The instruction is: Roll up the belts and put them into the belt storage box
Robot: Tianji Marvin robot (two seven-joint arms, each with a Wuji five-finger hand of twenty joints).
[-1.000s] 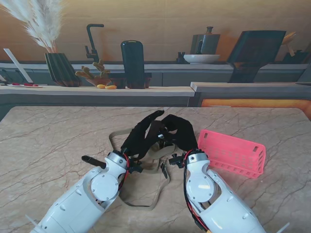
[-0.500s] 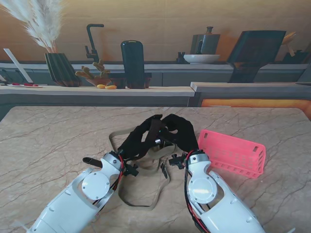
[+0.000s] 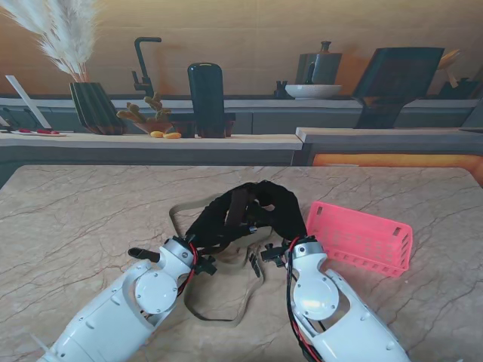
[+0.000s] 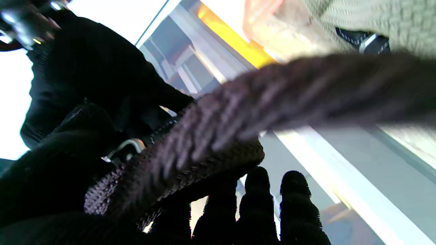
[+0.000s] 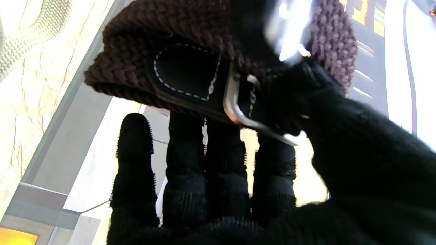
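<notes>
Lowered, both hands pinch the braided brown belt, silver-buckled.

Marble table, kitchen counter behind

**Dark braid, pink basket on veined marble**

My black-gloved left hand and right hand meet over a dark brown braided belt with a silver buckle and white-stitched black tab. A beige woven belt crosses beige, brown-veined marble, beside a coral-pink slotted basket.
</notes>
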